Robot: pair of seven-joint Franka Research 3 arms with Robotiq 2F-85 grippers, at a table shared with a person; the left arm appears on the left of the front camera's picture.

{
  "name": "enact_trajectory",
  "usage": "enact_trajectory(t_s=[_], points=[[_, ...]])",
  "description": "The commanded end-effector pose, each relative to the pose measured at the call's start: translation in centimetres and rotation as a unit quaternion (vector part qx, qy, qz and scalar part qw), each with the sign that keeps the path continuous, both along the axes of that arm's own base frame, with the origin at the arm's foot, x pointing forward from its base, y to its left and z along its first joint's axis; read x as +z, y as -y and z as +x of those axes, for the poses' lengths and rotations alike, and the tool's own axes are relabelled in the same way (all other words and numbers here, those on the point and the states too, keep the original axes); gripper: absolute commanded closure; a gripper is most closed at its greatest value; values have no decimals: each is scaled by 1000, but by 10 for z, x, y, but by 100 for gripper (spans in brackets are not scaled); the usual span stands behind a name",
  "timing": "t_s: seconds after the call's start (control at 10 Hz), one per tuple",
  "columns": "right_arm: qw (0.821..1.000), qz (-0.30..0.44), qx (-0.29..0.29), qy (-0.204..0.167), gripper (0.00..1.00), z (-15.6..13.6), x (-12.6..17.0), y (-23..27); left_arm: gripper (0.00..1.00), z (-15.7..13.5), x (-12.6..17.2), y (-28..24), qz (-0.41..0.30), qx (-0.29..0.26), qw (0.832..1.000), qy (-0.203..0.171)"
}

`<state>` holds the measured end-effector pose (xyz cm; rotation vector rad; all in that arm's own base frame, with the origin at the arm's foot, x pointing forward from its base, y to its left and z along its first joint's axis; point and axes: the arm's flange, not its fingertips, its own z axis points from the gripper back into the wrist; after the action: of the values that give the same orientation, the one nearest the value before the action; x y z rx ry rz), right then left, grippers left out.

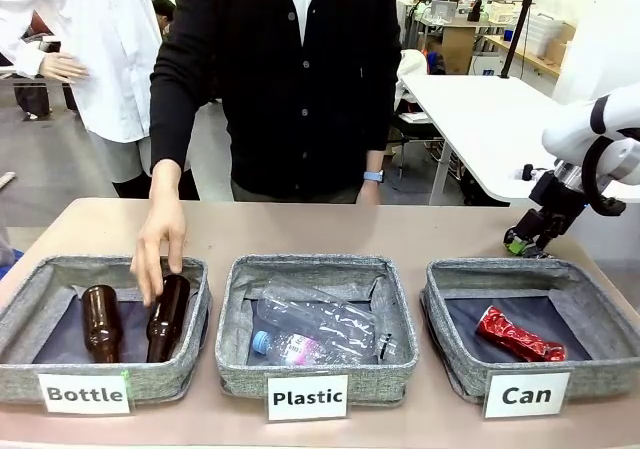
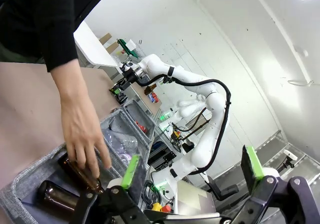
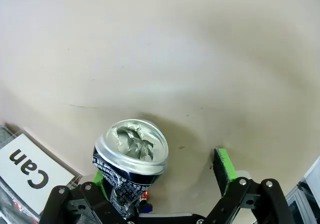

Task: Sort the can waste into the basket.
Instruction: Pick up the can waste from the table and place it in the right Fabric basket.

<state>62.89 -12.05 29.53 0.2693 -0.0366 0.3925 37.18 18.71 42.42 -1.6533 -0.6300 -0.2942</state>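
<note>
The right end effector (image 3: 165, 194) is hovering with its green-padded fingers spread wide around a crushed dark can (image 3: 131, 164), which is lying on its side between them on the beige worktop (image 3: 200, 59), its dented silver top facing the wrist camera; the pads are not visibly pressing on it, so it looks straddled rather than gripped. In the front view that end effector (image 1: 527, 241) is sitting low just behind the far rim of the "Can" basket (image 1: 455, 364), where a crushed red can (image 1: 518, 334) is already lying on the dark lining. The dark can is probably very light and thin-walled, with slick printed sides that may buckle further, so a gentle squeeze across its crumpled middle seems the safest hold. The left end effector (image 2: 192, 171) is also standing open off to the side of the "Bottle" basket (image 2: 30, 191), where a person's hand (image 2: 82, 131) is touching a brown glass bottle (image 2: 80, 174).
</note>
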Motion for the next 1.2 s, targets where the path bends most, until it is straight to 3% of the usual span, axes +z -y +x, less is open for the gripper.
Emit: enact_trajectory(t_s=[0.0,0.3,0.4,0.5,0.6,0.7,0.9,1.0,1.1], points=[[1000,7,-20,0,0,8,1,0,0,-3,3,1,5,-4,1000,-6],[1000,8,-21,-3,0,6,1,-1,0,-3,3,1,5,-4,1000,-6],[1000,3,-21,1,7,6,1,0,0,-3,3,1,5,-4,1000,-6],[1000,-1,-14,3,60,5,1,0,0,-3,3,1,5,-4,1000,-6],[1000,-1,-14,0,67,6,1,0,0,-3,3,1,5,-4,1000,-6],[1000,2,-13,0,100,6,2,0,0,-3,3,1,5,-4,1000,-6],[1000,1,-12,1,100,5,3,-1,0,-3,3,1,5,-4,1000,-6],[1000,4,-11,3,86,5,3,-1,0,-3,3,1,5,-4,1000,-6],[1000,6,-11,5,97,5,3,-2,0,-3,3,1,5,-4,1000,-6]])
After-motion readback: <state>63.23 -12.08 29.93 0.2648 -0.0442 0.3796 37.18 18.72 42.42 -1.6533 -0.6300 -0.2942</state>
